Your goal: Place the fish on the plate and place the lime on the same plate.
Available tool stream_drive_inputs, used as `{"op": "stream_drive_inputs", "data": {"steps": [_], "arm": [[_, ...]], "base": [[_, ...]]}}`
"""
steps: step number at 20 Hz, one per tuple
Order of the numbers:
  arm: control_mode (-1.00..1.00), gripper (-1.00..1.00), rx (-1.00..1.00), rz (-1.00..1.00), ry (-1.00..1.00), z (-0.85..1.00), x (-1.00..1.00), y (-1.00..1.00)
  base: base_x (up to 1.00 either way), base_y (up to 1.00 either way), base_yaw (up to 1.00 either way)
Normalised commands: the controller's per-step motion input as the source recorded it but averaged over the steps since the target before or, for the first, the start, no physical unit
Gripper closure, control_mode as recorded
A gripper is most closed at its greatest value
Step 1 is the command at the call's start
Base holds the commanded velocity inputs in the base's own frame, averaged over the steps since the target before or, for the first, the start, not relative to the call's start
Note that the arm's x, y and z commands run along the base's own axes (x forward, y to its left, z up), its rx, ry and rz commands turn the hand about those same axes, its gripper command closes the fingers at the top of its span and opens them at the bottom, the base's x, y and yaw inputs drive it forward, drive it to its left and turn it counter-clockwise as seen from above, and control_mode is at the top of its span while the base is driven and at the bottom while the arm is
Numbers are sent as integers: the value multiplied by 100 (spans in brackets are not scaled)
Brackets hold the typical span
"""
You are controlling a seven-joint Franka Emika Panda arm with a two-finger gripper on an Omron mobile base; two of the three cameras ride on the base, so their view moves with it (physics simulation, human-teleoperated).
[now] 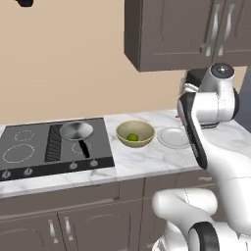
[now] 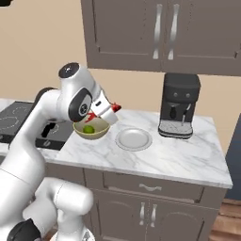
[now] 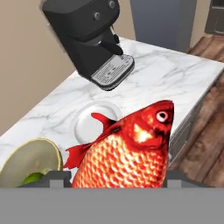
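The red-orange fish (image 3: 127, 153) hangs in the air with my gripper (image 2: 109, 111) shut on it; its head points toward the counter's far edge in the hand view. Its red tips (image 2: 115, 108) stick out of the hand above the gap between bowl and plate. The white-grey plate (image 2: 133, 139) (image 1: 174, 138) (image 3: 87, 124) lies bare on the marble counter, just beyond and below the fish. The green lime (image 1: 132, 137) (image 2: 88, 129) (image 3: 33, 178) sits inside the tan bowl (image 1: 147, 129) to the plate's left.
A black coffee machine (image 2: 179, 106) (image 3: 87, 35) stands behind the plate at the right. A silver pan (image 1: 76, 131) with a black handle rests on the stove (image 1: 29, 147) left of the bowl. Dark wall cabinets (image 1: 166, 34) hang overhead.
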Motion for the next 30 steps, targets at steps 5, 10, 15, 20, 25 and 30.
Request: {"op": "stream_drive_inputs", "data": {"steps": [5,10,15,20,25,30], "arm": [[100,100,0,0,0,0,0,0],[100,100,0,0,0,0,0,0],[-100,100,0,0,0,0,7,0],[-100,100,1,15,4,0,3,-11],[-100,100,3,26,12,-9,0,-8],[-100,100,0,7,5,-18,0,5]], "base": [[27,-37,15],[52,1,2],[44,1,0],[0,0,0],[0,0,0],[0,0,0]]}}
